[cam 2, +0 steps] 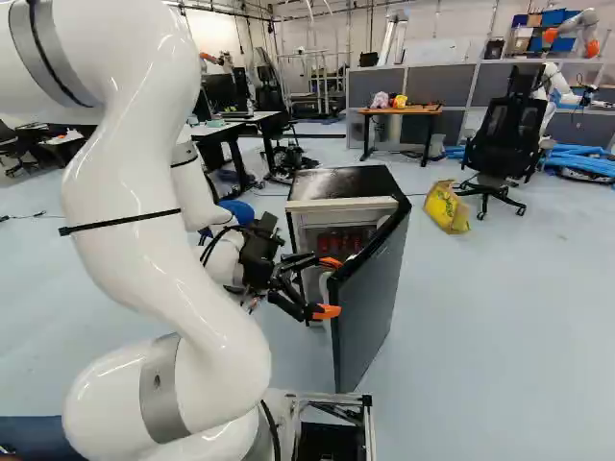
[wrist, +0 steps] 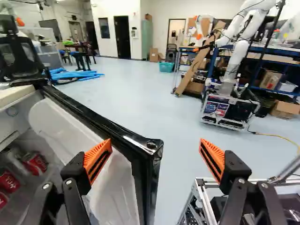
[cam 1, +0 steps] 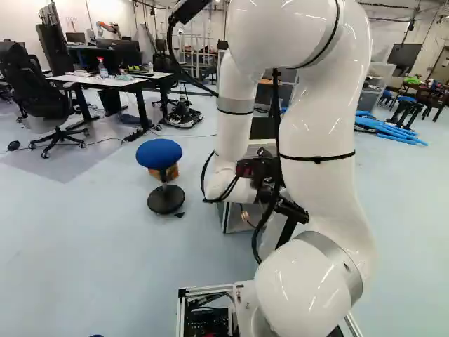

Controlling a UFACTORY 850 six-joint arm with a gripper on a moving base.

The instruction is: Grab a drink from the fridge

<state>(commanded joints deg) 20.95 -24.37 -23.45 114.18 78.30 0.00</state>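
In the right base view my gripper (cam 2: 327, 287) stands at the near edge of the black fridge's (cam 2: 348, 180) partly opened door (cam 2: 373, 298). The wrist view shows the gripper (wrist: 155, 157) wide open, the door's edge (wrist: 149, 164) between its fingers and nearer the one on the fridge side. That finger is over the white inner side of the door; the other is outside it, apart from the door. Red cans (wrist: 35, 163) lie inside the fridge, beyond the finger on that side. The arm hides most of the fridge in the left base view.
A blue stool (cam 1: 159, 154) stands left of the fridge in the left base view. A yellow bag (cam 2: 447, 206) and a black office chair (cam 2: 504, 144) are behind the fridge to its right. The base's metal frame (wrist: 199, 201) lies near the outer finger. Another robot (wrist: 233, 61) stands farther off.
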